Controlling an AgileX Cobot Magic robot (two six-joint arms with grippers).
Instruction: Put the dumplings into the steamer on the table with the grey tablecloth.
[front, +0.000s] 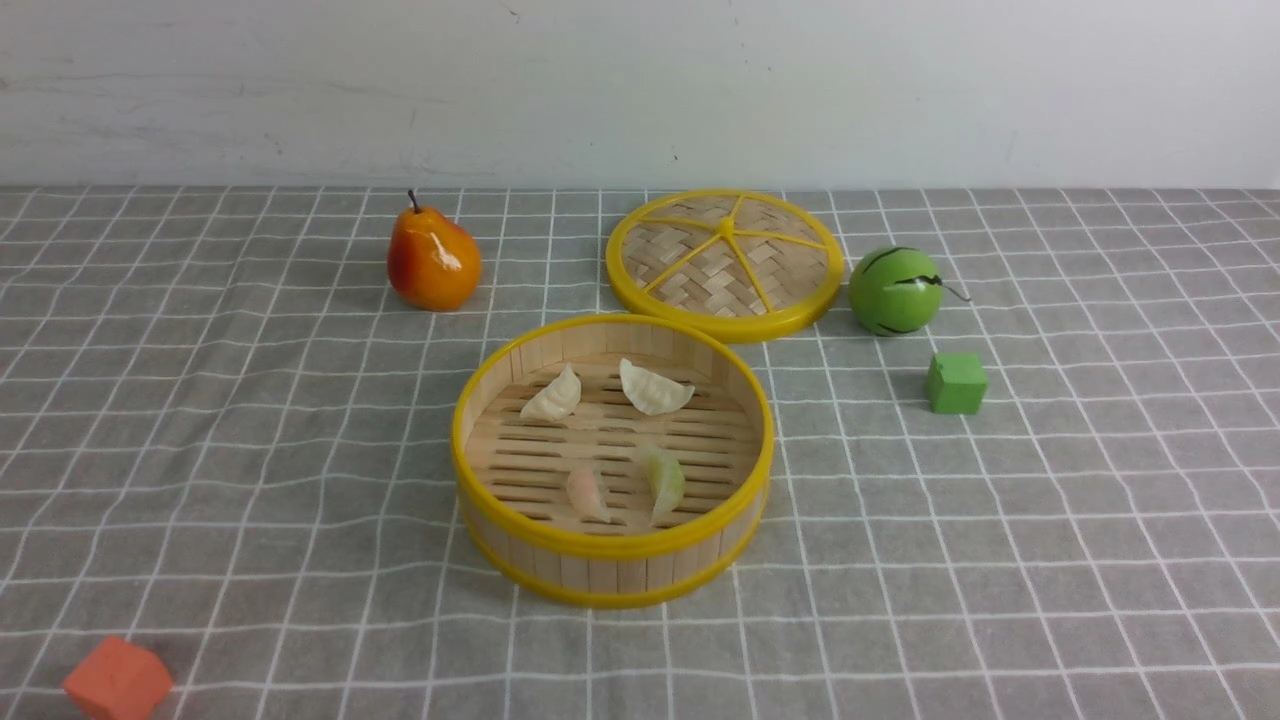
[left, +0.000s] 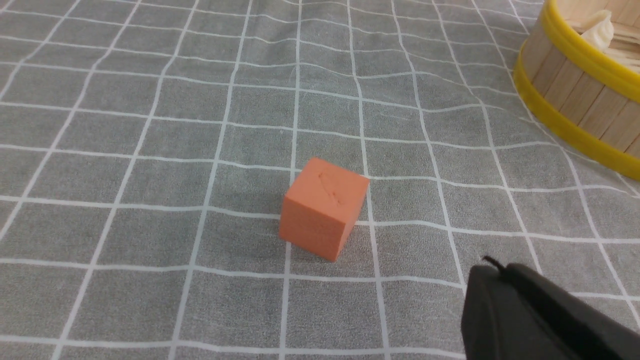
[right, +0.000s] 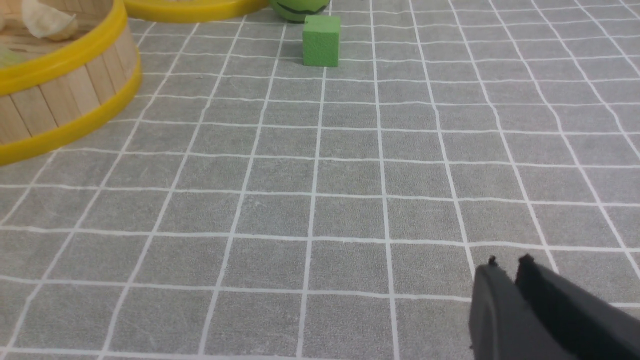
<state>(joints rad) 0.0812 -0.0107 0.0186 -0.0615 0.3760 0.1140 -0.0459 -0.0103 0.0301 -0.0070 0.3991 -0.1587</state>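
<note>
Yellow-rimmed steamer (front: 612, 545), front view, centre of frame: all four dumplings (front: 655, 388) lie inside on the slats. Woven lid (front: 690, 260) at upper centre, behind it; orange-red pear (front: 435, 260), upper left; green cube (front: 957, 383), right of centre. Left wrist view: left gripper (left: 495, 265) closed, lower right; orange block (left: 324, 207) near centre. Right wrist view: right gripper (right: 509, 262), lower right, slightly parted at the tips, holding nothing.

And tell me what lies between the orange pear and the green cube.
Front view: the woven steamer lid and the green ball-shaped toy lie between the pear and cube, slightly behind the straight line.
</note>
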